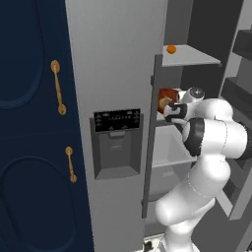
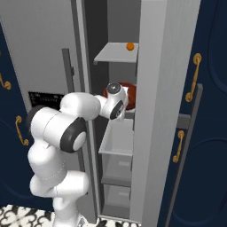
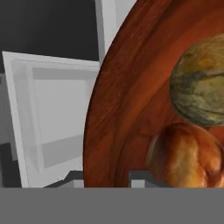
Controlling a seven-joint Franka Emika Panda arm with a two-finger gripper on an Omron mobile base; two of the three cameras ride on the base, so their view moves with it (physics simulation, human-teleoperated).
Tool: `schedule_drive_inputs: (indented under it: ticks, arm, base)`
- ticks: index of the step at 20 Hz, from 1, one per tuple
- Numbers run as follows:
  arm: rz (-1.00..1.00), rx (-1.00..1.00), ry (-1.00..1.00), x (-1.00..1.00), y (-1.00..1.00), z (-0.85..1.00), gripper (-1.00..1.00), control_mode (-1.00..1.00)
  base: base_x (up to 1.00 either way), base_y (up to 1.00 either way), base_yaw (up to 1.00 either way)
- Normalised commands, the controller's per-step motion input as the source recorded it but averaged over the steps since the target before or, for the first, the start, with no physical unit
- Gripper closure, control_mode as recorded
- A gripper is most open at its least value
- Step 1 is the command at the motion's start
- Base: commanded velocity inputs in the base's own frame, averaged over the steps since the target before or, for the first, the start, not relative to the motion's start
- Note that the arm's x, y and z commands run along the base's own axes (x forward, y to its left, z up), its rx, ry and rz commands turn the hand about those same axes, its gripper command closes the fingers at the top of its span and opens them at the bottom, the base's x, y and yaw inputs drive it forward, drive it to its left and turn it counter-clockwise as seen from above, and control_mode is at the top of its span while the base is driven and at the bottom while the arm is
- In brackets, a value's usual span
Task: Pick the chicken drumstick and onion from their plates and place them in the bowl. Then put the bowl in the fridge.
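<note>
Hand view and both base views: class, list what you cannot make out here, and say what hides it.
- Whether the bowl rests on a fridge shelf: the wrist covers it in both base views.
- The gripper: hand view shows its finger tips cut by the bottom edge, so its grip is unclear.
- The onion and chicken drumstick: cropped by the right edge in hand view.

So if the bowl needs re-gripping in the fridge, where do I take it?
Probably the bowl rim nearest the gripper, one finger inside and one outside. The wall is thin there, and the onion and drumstick sit further in, away from that edge.
</note>
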Motion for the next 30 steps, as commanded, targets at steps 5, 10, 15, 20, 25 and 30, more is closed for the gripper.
schedule_drive_inputs:
  ticks: [5, 10, 15, 20, 25, 30]
  arm:
    - [0.02, 0.00, 0.00, 0.53, 0.00, -0.03, 1.00, -1.00]
    - [0.03, 0.00, 0.00, 0.14, 0.00, -0.13, 1.00, -1.00]
    - [0.03, 0.00, 0.00, 0.06, 0.26, -0.05, -1.00, -1.00]
    - [0.01, 0.00, -0.02, 0.01, 0.22, 0.03, -1.00, -1.00]
    - [0.01, 0.00, -0.11, -0.31, 0.00, 0.46, -1.00, -1.00]
    - [0.02, 0.00, -0.16, -1.00, 0.00, 0.24, -1.00, -1.00]
  base:
    - [0.00, 0.00, 0.00]
    - [0.00, 0.00, 0.00]
    - [0.00, 0.00, 0.00]
    - [0.00, 0.00, 0.00]
    - [0.00, 0.00, 0.00]
    - [0.00, 0.00, 0.00]
